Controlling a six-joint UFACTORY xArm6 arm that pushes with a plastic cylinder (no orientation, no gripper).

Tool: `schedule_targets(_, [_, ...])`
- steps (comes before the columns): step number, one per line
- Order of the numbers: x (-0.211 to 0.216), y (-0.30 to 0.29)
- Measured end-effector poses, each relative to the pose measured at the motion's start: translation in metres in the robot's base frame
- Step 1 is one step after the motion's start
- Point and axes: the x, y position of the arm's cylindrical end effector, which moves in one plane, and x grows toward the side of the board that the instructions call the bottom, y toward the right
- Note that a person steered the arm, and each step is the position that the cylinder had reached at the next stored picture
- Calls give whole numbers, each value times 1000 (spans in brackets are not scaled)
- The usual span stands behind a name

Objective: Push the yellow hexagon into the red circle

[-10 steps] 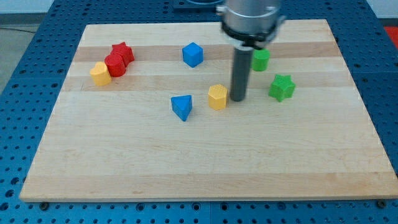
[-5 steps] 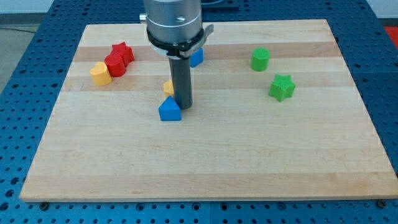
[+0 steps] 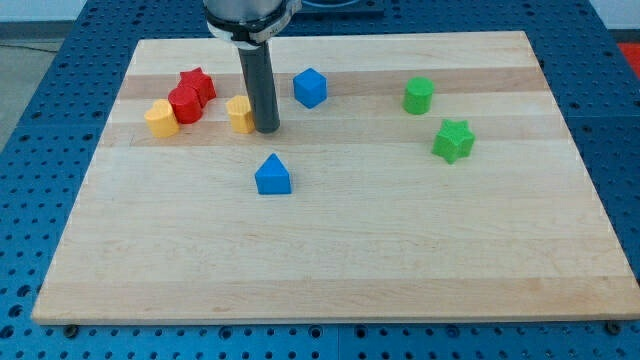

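Note:
The yellow hexagon (image 3: 239,114) lies in the upper left part of the wooden board, partly hidden by the rod. My tip (image 3: 266,129) rests against its right side. The red circle (image 3: 184,104) lies a short way to the hexagon's left, apart from it, with a gap of bare wood between them. A red star (image 3: 198,84) touches the red circle from above right, and a second yellow block (image 3: 160,118) touches it from below left.
A blue triangle (image 3: 272,175) lies below my tip. A blue cube-like block (image 3: 310,87) lies to the upper right of the rod. A green cylinder (image 3: 419,95) and a green star (image 3: 453,140) are at the view's right.
My tip has swept left and up across the board, pushing the yellow hexagon toward the red circle. The blue triangle was nudged a little to the left on the way.

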Motion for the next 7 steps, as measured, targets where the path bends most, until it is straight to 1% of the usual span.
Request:
schedule_targets(1, [-11,-15])
schedule_targets(3, [-15,-47])
schedule_targets(5, [-16,-52])
schedule_targets(6, [37,-64])
schedule_targets(7, [69,-125])
